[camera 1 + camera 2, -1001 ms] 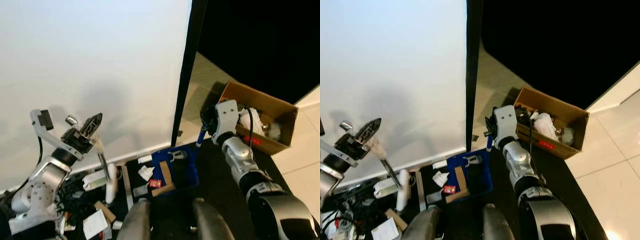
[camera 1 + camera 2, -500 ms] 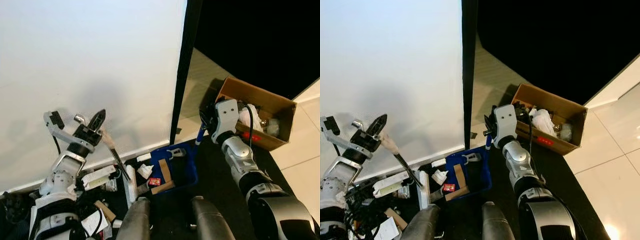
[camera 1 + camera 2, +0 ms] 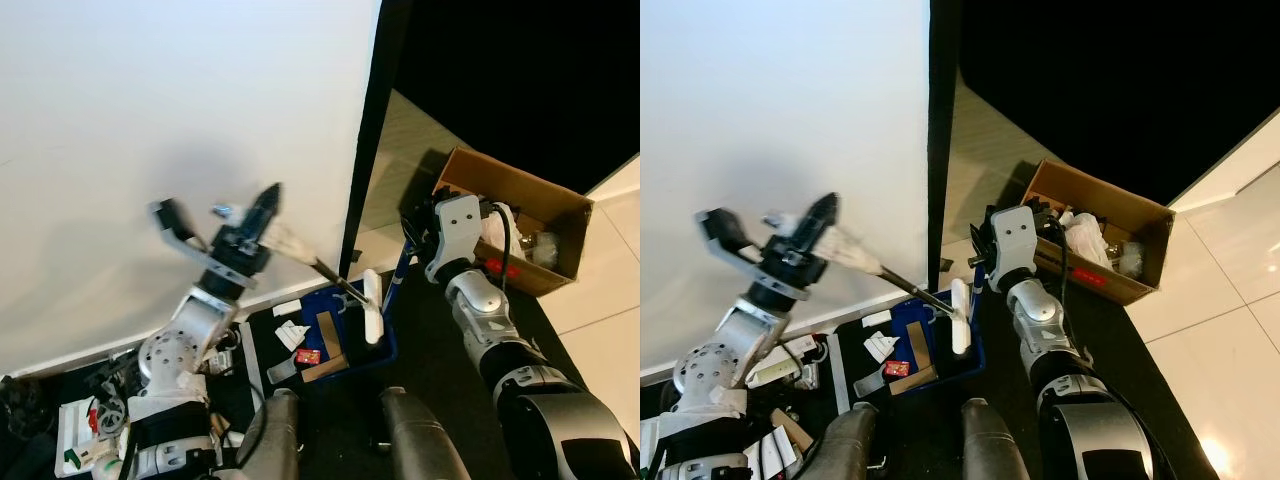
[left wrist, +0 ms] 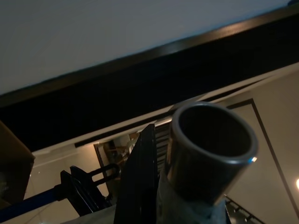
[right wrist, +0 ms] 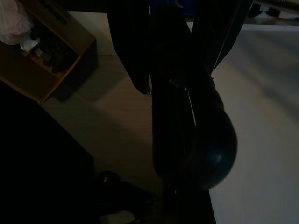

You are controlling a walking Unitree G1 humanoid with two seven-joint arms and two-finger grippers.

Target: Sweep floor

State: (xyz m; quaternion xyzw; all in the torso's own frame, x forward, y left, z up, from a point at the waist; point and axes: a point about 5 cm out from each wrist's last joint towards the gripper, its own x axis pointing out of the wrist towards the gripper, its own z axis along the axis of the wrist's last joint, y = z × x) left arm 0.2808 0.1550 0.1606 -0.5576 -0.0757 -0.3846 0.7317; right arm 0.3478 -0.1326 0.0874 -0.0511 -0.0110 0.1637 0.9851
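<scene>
My left gripper (image 3: 268, 196) is shut on the pale grip of a hand brush (image 3: 292, 246), held up in front of the white wall. Its dark rod slants down to the white brush head (image 3: 372, 306), which sits over the blue dustpan (image 3: 375, 352) on the floor. In the pan lie a cardboard strip (image 3: 328, 340), a small red scrap (image 3: 308, 356) and white paper bits. My right gripper (image 3: 412, 240) is shut on the dustpan's blue handle (image 3: 400, 276); in the right wrist view its dark fingers (image 5: 135, 56) wrap the rounded handle end (image 5: 212, 154). The brush's metal tube end (image 4: 210, 144) shows beside a black finger (image 4: 140, 177).
An open cardboard box (image 3: 560, 212) with trash stands to the right, behind my right arm. A black post (image 3: 370, 130) edges the white wall. Loose clutter and cables (image 3: 90, 420) cover the dark floor at the left. My knees (image 3: 270, 440) are at the bottom edge.
My left arm swung to the right, carrying the brush head from the litter at the left to over the dustpan. The right arm and dustpan stayed in place.
</scene>
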